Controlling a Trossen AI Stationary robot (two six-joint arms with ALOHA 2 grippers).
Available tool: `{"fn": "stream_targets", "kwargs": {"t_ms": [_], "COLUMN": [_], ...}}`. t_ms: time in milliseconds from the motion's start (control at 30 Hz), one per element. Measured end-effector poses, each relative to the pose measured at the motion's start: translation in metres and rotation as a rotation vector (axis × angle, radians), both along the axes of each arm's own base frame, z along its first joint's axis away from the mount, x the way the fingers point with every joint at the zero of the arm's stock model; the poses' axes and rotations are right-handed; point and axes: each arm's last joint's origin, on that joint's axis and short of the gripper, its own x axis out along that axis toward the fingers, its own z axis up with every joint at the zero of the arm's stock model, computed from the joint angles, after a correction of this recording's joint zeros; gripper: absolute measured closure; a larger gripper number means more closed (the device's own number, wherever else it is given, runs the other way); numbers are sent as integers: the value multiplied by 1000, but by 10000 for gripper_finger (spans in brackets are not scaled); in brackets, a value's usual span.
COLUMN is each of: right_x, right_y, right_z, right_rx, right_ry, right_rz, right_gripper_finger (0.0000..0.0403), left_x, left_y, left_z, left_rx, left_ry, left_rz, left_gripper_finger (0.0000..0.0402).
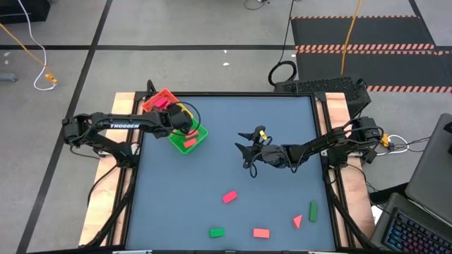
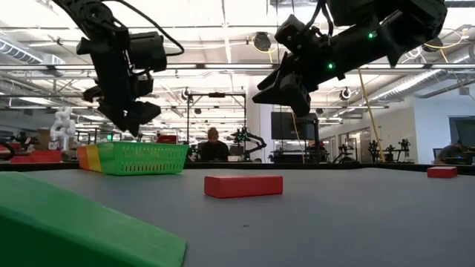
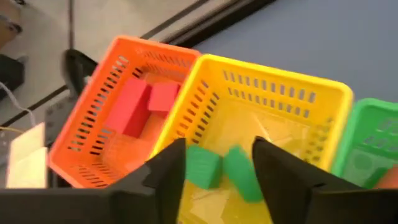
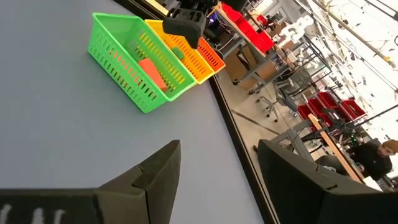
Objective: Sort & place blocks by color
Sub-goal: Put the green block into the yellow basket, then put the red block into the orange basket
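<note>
From above, the left gripper [image 1: 185,125] hangs over the slotted plastic three-compartment tray [image 1: 199,142] at the table's far left, while five small pink-red and green blocks [image 1: 229,197] lie along the near edge, nearer the right gripper [image 1: 248,147]. At table height, a pink-red brick [image 2: 243,185] lies broadside. The left wrist shows parted jaws, two green blocks [image 3: 225,169] loose in the yellow bin (odd home). The right jaws gape, empty.
</note>
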Motion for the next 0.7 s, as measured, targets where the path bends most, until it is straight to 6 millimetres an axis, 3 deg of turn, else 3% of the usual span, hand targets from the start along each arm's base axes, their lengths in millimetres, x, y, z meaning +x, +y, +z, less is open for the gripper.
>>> {"fn": "stream_targets", "kwargs": {"t_ms": [167, 333, 533, 700], "right_x": [0, 0, 0, 0], "right_y": [0, -1, -7, -5], "right_z": [0, 0, -2, -8], "right_rx": [0, 38, 147, 321], "right_ry": [0, -25, -84, -69], "right_rz": [0, -14, -59, 61], "right_gripper_finger": [193, 193, 193, 193], "left_x": [4, 10, 25, 43], "left_y": [0, -2, -16, -43], "left_z": [0, 1, 17, 39], "left_rx": [-46, -54, -63, -63], "left_ry": [-34, -55, -158, -329], "left_rz": [-57, -115, -273, -553], "left_gripper_finger": [155, 120, 109, 108]}}
